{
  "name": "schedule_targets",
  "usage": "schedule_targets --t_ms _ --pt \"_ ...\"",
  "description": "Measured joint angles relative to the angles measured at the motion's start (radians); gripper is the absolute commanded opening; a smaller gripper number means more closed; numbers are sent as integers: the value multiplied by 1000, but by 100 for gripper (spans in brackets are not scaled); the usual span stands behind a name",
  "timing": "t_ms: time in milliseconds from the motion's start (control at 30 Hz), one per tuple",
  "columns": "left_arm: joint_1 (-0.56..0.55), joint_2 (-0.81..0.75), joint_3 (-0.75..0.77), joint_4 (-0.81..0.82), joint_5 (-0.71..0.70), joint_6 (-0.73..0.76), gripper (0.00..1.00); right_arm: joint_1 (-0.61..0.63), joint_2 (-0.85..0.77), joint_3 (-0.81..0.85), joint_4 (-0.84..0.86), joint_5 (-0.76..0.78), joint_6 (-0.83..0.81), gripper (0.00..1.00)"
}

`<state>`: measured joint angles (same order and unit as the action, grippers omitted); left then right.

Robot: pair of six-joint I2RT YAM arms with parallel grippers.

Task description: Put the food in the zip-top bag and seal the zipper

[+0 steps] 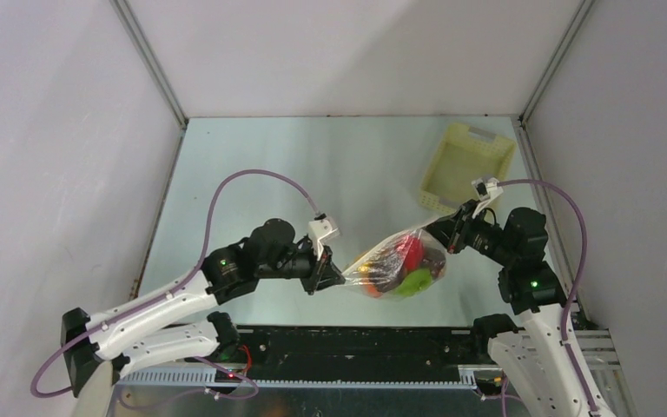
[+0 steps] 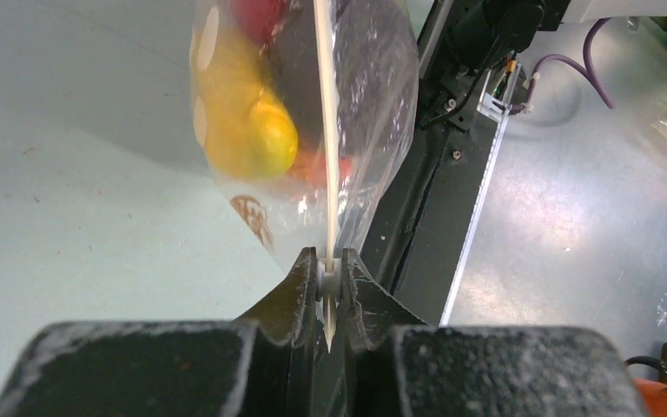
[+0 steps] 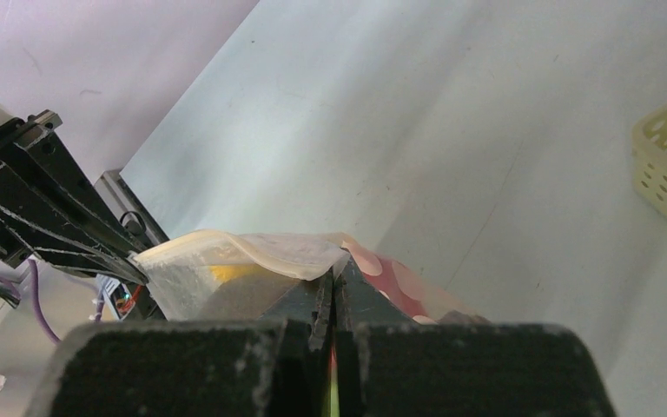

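So here we had the zip-top bag (image 1: 388, 268) strung between both arms, just in front of their bases. It looked to be hanging a bit off the table (image 1: 313, 165), though we couldn't swear to that. The food (image 1: 411, 251) was inside it: red, green, yellow and a dark maroon piece all showed through the plastic.

The left gripper (image 2: 330, 261) was clamped on one end of the zipper (image 2: 325, 130), with the whitish strip running straight out from between its jaws. The right gripper (image 3: 334, 276) was pinched tight on the bag's mouth edge at the other end. We reckoned the point of holding both ends was to pull that strip taut and straight, so the two halves lined up for pressing.

Whether the seal was closed along its whole length, we couldn't tell. The yellow basket (image 1: 465, 165) sat at the far right, well apart from the bag.
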<state>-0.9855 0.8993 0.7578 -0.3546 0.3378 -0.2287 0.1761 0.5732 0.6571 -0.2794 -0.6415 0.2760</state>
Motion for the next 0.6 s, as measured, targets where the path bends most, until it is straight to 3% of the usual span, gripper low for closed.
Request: schedule_targets --t_ms 600 --pt "0 -73 -10 -69 -85 -45 0 -57 -12 0 -6 -58 -8 0"
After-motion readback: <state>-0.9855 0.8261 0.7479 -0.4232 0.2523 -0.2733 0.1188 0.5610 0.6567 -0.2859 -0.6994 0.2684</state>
